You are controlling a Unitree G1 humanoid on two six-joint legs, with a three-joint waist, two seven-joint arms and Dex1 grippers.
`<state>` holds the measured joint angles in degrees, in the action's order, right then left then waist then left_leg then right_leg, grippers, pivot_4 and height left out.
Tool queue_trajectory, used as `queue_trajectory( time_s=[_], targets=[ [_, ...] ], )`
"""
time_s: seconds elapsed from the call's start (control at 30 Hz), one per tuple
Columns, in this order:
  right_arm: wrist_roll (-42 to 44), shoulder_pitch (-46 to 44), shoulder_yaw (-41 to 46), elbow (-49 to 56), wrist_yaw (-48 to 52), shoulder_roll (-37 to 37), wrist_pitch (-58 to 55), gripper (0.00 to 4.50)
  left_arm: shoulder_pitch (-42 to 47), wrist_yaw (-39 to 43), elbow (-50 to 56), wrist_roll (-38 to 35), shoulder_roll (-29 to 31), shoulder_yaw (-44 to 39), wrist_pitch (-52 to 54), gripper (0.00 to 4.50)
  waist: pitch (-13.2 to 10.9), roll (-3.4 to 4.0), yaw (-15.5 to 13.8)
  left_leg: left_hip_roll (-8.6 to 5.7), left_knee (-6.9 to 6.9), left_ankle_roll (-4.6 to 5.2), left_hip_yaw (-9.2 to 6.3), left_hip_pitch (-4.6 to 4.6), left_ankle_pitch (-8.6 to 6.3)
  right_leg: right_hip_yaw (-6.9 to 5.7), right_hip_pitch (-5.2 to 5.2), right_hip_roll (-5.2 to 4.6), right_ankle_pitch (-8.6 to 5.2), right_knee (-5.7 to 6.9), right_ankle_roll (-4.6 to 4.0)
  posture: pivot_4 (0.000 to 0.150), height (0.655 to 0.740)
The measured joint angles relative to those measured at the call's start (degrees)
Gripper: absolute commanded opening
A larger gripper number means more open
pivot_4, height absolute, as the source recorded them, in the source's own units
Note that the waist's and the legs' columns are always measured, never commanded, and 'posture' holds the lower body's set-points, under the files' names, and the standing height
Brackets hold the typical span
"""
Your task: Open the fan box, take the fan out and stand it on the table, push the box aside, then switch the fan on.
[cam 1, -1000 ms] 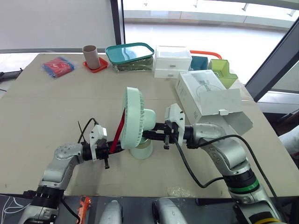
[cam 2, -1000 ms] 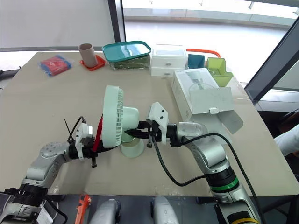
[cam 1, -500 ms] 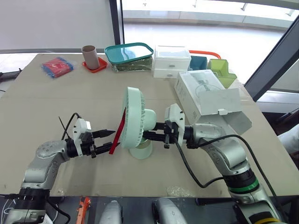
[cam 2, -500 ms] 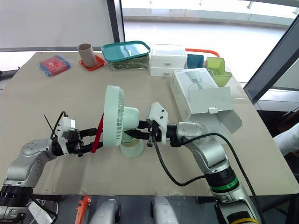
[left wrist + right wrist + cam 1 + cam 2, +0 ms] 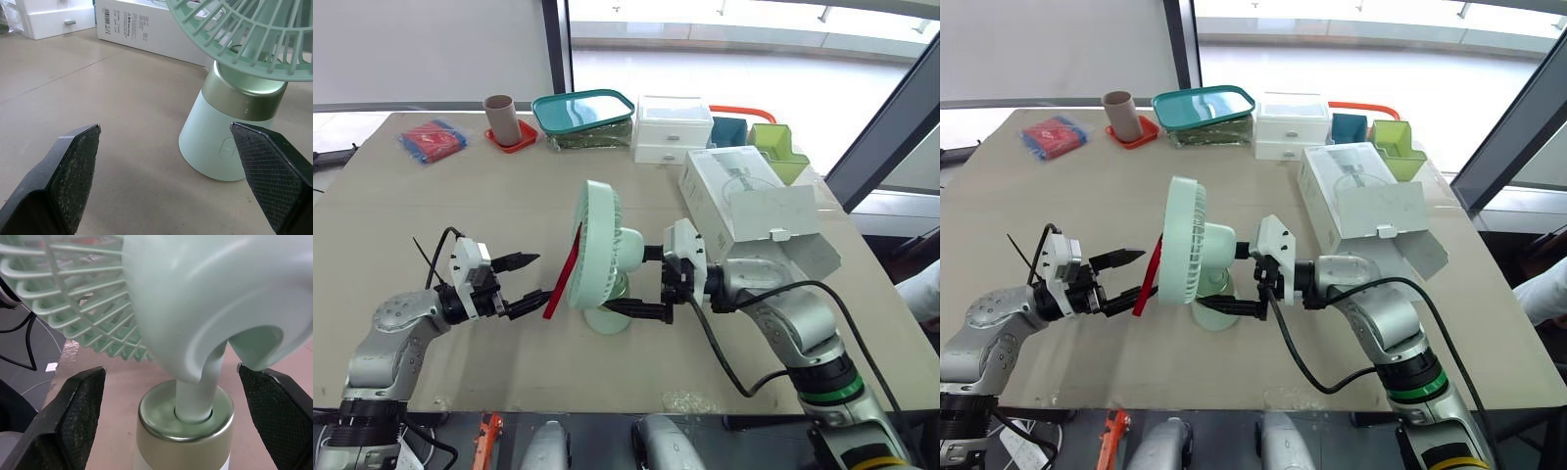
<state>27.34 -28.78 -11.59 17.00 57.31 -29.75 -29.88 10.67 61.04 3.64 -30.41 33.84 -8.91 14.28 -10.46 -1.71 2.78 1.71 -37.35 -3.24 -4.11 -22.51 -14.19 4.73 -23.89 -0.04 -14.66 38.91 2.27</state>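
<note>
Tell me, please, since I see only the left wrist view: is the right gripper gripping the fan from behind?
Observer: No. The right gripper is open, with a finger on each side of the fan at its stem, neither visibly pressing it.
Operator: Thanks. Is the box pushed aside?
Observer: The fan box lies to the fan's right, apart from it, with its end flap hanging open.
Operator: Is anything between my left gripper and the fan?
Observer: A red strap slants down across the fan's front grille, close to the open left gripper.
</note>
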Motion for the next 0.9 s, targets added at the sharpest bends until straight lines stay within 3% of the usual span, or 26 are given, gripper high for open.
queue_trajectory(
  time_s=[0.27,0.43,0.63,0.73,0.9],
  targets=[
    [2.3,1.9,3.7,3.0,0.1,-3.0,-1.5,4.47,-0.1,-0.8,0.0,-0.1,0.0,-0.7,-0.4,4.50,0.0,0.00,0.0,0.00,0.00,0.00,0.01,0.00,0.00,0.01,0.00,0.00,0.00,0.00,0.00,0.150,0.7400],
    [0.5,5.7,15.1,3.3,-7.6,-7.9,-1.9,4.47,-0.8,-3.8,1.5,-0.4,-0.9,-2.3,-1.1,4.50,0.0,-0.01,0.0,-0.03,0.01,0.01,0.03,0.00,0.00,0.04,0.00,-0.01,-0.01,0.00,0.02,0.150,0.7400],
    [0.6,6.7,15.9,3.6,-8.0,-8.0,-2.2,4.47,-0.9,-4.3,1.9,-0.5,-1.0,-2.2,-1.3,4.50,0.0,-0.01,0.0,0.02,0.01,0.01,0.03,0.02,0.00,0.04,0.00,0.04,0.00,0.00,0.00,0.150,0.7400],
    [1.7,16.5,24.5,7.6,-8.5,-12.4,-4.1,4.47,-3.1,-3.9,4.5,-1.9,0.7,-3.0,-0.2,4.50,0.0,0.00,-0.2,-0.15,-0.01,0.07,0.09,-0.01,-0.04,0.10,0.03,-0.15,-0.16,-0.04,0.25,0.150,0.7400],
    [2.6,20.2,25.7,10.6,-9.0,-12.9,-5.0,4.47,-4.6,-3.4,6.0,-1.9,0.7,-2.9,-0.5,4.50,0.0,0.00,0.0,-0.07,-0.01,0.07,0.12,0.05,-0.04,0.12,0.05,-0.06,-0.23,-0.03,0.36,0.150,0.7400]
  ],
)
